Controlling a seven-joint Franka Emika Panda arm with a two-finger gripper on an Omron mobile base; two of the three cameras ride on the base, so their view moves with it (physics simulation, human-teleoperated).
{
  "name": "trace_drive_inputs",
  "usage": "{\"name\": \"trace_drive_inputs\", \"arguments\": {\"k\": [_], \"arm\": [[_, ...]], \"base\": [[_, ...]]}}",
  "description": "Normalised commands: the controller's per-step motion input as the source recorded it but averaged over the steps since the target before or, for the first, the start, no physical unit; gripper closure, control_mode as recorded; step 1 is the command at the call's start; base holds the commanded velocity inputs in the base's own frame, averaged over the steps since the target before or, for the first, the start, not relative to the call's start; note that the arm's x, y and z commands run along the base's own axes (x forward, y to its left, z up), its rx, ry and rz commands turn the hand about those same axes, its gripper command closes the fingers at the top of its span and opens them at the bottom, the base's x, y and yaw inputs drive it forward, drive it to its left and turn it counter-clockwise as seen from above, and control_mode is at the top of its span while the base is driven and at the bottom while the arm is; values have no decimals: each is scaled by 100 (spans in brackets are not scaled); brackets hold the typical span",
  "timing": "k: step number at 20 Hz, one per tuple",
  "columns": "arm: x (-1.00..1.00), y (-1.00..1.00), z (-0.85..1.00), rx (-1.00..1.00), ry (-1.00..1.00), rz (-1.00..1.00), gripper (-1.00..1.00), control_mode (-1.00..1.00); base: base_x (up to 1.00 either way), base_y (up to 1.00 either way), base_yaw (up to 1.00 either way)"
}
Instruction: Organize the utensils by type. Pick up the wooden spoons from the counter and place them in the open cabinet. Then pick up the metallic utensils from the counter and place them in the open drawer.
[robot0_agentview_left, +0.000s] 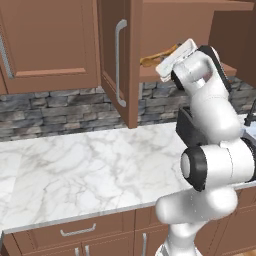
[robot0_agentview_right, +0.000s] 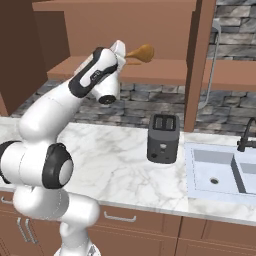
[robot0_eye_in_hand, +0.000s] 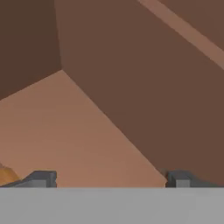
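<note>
- Wooden spoon (robot0_agentview_right: 140, 53) lies on the shelf (robot0_agentview_right: 165, 67) inside the open cabinet (robot0_agentview_left: 131, 60). It is golden-brown, with a round bowl at one end.
- From the left base view the wooden spoon (robot0_agentview_left: 156, 57) shows as a long brown shape on the shelf, just behind the robot's hand.
- One small orange-brown bit (robot0_eye_in_hand: 6, 175) sits at the lower left corner of the hand view, just beside one pincer tip. It is too small to tell what it is.
- Pincer (robot0_eye_in_hand: 111, 178) is up at the shelf, and its two dark tips stand wide apart with nothing between them.
- Pincer tips hang just over the flat brown shelf floor (robot0_eye_in_hand: 65, 131), with the brown back wall (robot0_eye_in_hand: 144, 78) of the cabinet ahead.
- Cabinet door (robot0_agentview_left: 116, 55) stands swung out, and it has a long silver bar handle (robot0_agentview_left: 119, 60).
- White arm (robot0_agentview_right: 55, 115) reaches up from the bench (robot0_agentview_left: 85, 170) to the shelf.
- Bench is white marble with grey veins, and it has brown cupboard fronts (robot0_agentview_left: 75, 237) under it.
- Dark toaster (robot0_agentview_right: 163, 137) stands on the bench, well below the shelf.
- Sink (robot0_agentview_right: 220, 172) is set into the bench just beside the toaster, with a dark tap (robot0_agentview_right: 247, 132) behind it.
- Grey stone wall (robot0_agentview_left: 55, 112) runs behind the bench.
</note>
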Motion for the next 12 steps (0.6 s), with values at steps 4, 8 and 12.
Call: {"name": "trace_drive_inputs", "arguments": {"k": [4, 8, 12], "arm": [[-88, -28, -6, -3, -2, -4, -100, -100], [-100, -47, -5, -24, 19, -2, -100, -100], [-100, -40, 0, -45, 26, 0, -100, -100]], "base": [[0, 0, 0], [0, 0, 0], [0, 0, 0]]}}
